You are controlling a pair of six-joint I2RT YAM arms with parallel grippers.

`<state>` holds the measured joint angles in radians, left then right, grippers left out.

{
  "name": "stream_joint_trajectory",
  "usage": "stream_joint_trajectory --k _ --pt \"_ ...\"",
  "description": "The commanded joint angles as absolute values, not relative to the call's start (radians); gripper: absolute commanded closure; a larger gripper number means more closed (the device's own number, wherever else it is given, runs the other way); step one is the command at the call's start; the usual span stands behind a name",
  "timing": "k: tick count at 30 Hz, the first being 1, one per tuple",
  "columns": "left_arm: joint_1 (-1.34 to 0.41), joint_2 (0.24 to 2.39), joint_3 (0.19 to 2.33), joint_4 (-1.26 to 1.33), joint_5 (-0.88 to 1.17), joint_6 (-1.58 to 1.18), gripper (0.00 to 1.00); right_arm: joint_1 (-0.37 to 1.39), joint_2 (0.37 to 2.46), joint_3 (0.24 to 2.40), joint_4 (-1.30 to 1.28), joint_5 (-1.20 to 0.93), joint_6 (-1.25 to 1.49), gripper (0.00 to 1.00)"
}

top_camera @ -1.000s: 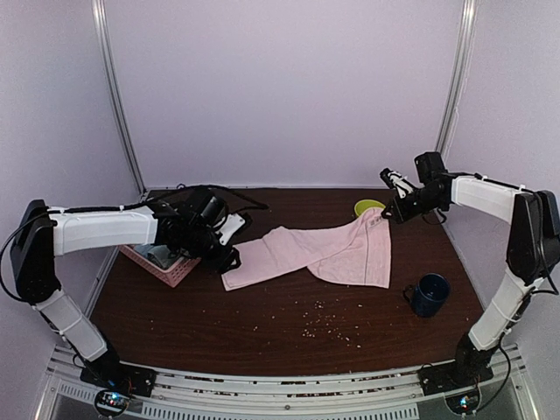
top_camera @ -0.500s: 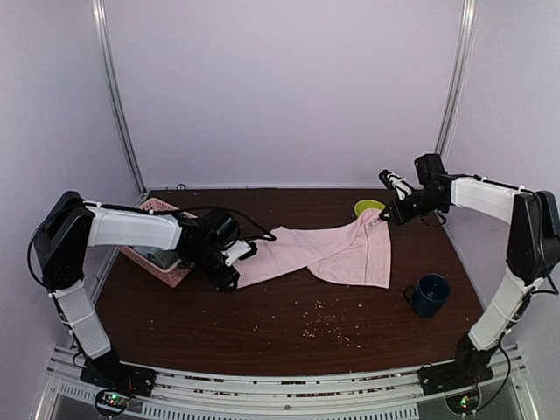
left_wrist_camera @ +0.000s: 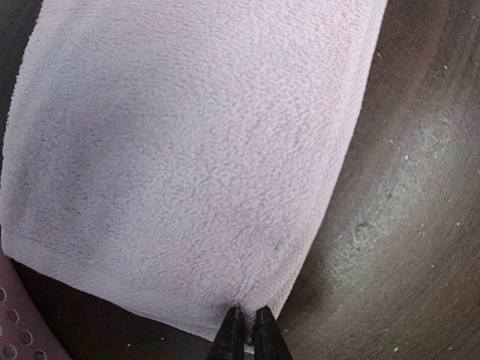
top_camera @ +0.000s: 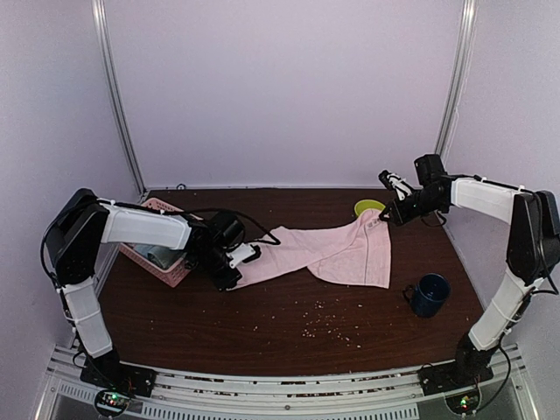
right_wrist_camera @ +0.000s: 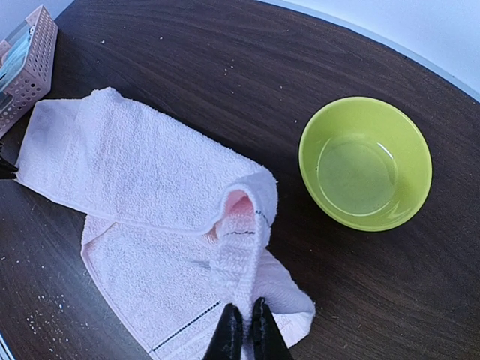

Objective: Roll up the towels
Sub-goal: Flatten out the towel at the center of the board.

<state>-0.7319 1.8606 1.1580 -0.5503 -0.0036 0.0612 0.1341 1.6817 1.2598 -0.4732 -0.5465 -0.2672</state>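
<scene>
Top external view: the table (top_camera: pixel 262 341) carries the pink towel (top_camera: pixel 341 254), which lies slack and partly folded over itself from centre-left to upper right of the frame. The basket (top_camera: pixel 166 267) stands at centre-left, just beside the towel's left end. The mug (top_camera: pixel 430 294) stands at lower right, near the towel's lower edge but apart from it. The bowl (top_camera: pixel 367 207) sits at upper right, just behind the towel's raised corner.

The left gripper (top_camera: pixel 229 273) is clenched on the towel's left hem; the left wrist view shows its tips pinched together there. The right gripper (top_camera: pixel 385 219) is clenched on the opposite corner, holding it off the table.

Judge the step as spreading: no roll has been started. Your next move calls for drawing the two ends apart to remove the fold, then laying the towel flat, clear of bowl and mug.
</scene>
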Motion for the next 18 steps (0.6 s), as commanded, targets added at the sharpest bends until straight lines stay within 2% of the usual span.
stream_joint_trajectory --k 1,3,10,18 --pt "-0.727 1.872 1.188 -0.559 -0.015 0.077 0.96 0.130 1.674 1.247 -0.458 -0.566 -0.282 1.00" --pt "-0.728 1.866 1.195 -0.571 -0.018 0.081 1.00 0.130 1.673 1.247 -0.458 -0.566 -0.282 1.00" --pt "-0.709 1.773 1.277 -0.642 -0.055 0.090 1.00 0.118 1.666 1.294 -0.477 -0.565 -0.268 1.00" --pt "-0.687 1.593 1.479 -0.776 -0.267 0.086 1.00 0.008 1.637 1.537 -0.568 -0.643 -0.181 1.00"
